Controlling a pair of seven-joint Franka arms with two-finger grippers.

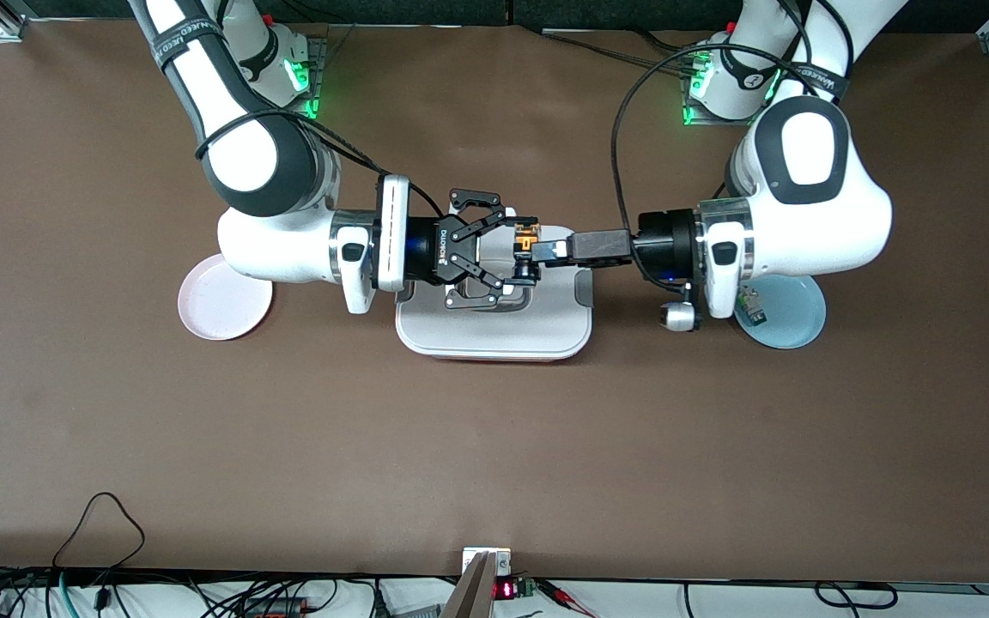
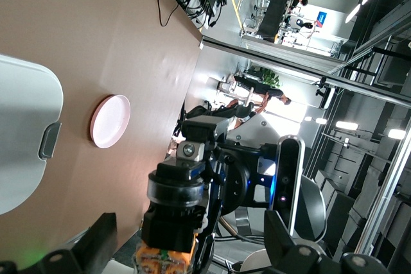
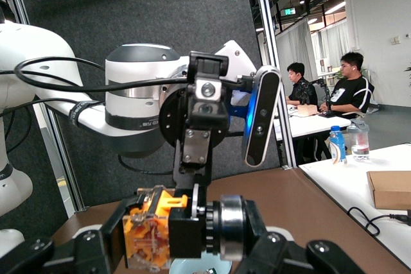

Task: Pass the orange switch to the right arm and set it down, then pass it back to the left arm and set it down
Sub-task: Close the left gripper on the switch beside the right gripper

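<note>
1. Over the box (image 1: 494,330), mid-table, both grippers meet with the switch (image 1: 528,236) between them.
2. Right gripper (image 1: 522,249) is clamped on the switch, holding it up in the air.
3. Left gripper (image 1: 546,251) sits right at the switch too, but it's open, not gripping.

Lighting: bright, even, overhead | Shadows: soft, short, beneath arms on desk (image 1: 494,446) | Glare: pale sheen on desk in left wrist view; blown-out windows | Focus: front view sharp; near hand parts soft in wrist views
</note>
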